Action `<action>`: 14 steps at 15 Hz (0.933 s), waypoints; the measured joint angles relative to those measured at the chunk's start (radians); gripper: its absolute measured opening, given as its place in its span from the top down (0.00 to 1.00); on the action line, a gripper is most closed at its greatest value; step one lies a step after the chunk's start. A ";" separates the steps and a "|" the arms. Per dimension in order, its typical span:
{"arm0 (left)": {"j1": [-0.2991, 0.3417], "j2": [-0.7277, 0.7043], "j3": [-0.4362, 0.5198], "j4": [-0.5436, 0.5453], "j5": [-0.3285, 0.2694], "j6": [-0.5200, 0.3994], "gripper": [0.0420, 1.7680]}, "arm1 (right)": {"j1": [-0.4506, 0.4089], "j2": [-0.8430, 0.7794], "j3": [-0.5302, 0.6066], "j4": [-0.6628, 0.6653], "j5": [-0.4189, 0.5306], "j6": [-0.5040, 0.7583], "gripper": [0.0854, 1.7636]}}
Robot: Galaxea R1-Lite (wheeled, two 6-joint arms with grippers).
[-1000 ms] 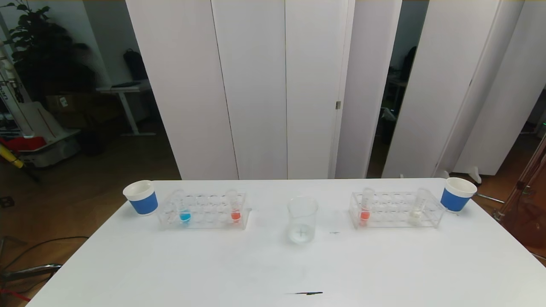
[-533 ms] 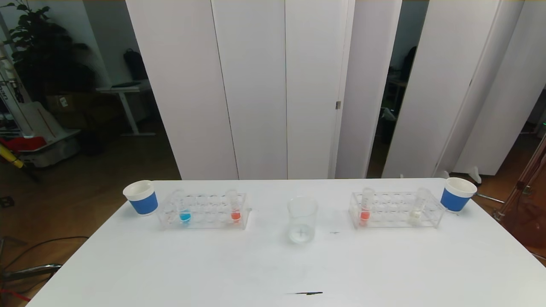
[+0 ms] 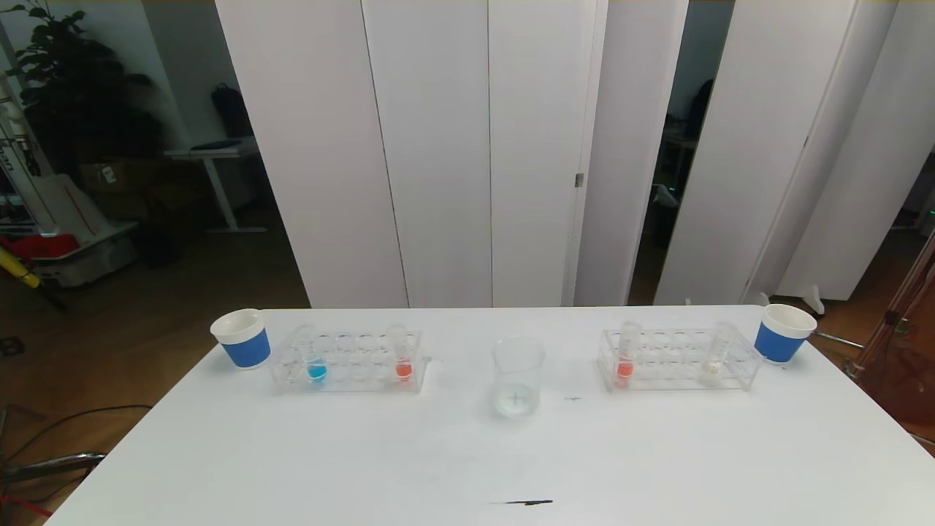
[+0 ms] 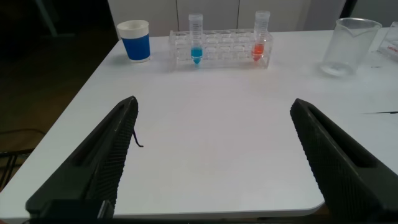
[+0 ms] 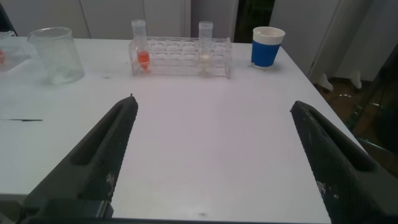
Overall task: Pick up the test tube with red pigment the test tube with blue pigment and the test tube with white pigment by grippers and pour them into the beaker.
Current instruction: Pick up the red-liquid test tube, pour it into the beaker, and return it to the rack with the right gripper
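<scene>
From the head camera we see neither arm, only the white table (image 3: 467,453) with the clear glass beaker (image 3: 518,376) standing upright at its centre between two clear plastic racks. The small tube of cyan-blue pigment (image 3: 316,358) stands in the left rack (image 3: 350,361), the tube of whitish pigment (image 3: 714,358) in the right rack (image 3: 679,359). Only the wrist cameras show our black left gripper (image 4: 214,155) and right gripper (image 5: 214,155), fingers spread wide and empty, hanging over the near table edge, well apart from the tubes.
</scene>
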 joint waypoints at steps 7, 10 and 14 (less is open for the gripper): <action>0.000 0.000 0.000 0.000 0.000 0.000 0.01 | -0.001 0.001 -0.018 0.051 -0.005 0.003 0.00; 0.000 0.000 0.000 0.000 0.000 0.000 0.01 | 0.003 0.030 -0.111 0.089 -0.005 0.006 0.00; 0.000 0.000 0.000 0.000 0.000 0.000 0.01 | 0.008 0.170 -0.275 0.089 -0.002 0.005 0.00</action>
